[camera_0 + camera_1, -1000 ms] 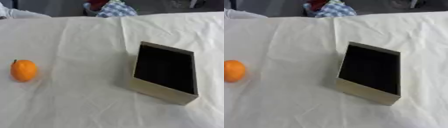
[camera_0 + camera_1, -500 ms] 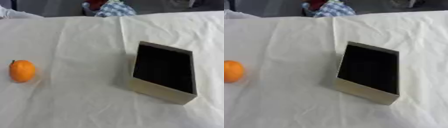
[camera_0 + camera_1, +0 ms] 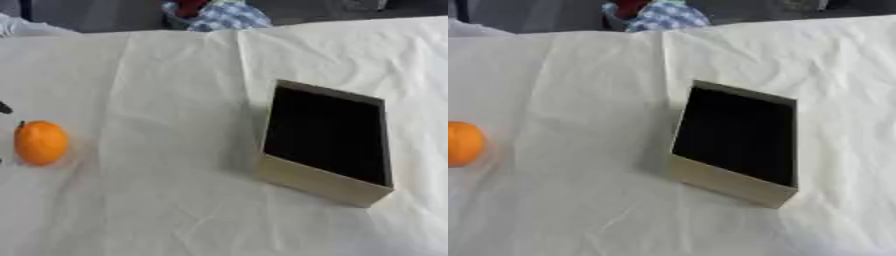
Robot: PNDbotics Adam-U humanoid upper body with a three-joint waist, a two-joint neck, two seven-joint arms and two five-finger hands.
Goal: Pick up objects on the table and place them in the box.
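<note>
Orange (image 3: 39,142) sits on the white cloth (image 3: 166,200) at my far left, well apart from the open box (image 3: 325,142). Only the dark tips of one gripper are in view, at the far left edge beside the orange, so I cannot tell my hands' state. I judge my left hand the nearer, the box lying to the orange's right.

"What sort of place is this?"

"Hard to pin down. It looks like a staged test setup more than a lived-in room. A table (image 3: 157,210) is draped in a creased cream cloth (image 3: 579,75) that covers the whole surface."

"Anything beyond the table?"

"Only a dark grey strip along the far edge, and a bundle of blue-and-white checked fabric with some red (image 3: 214,12) sitting there. No furniture, walls or fittings are visible to settle it further."
</note>
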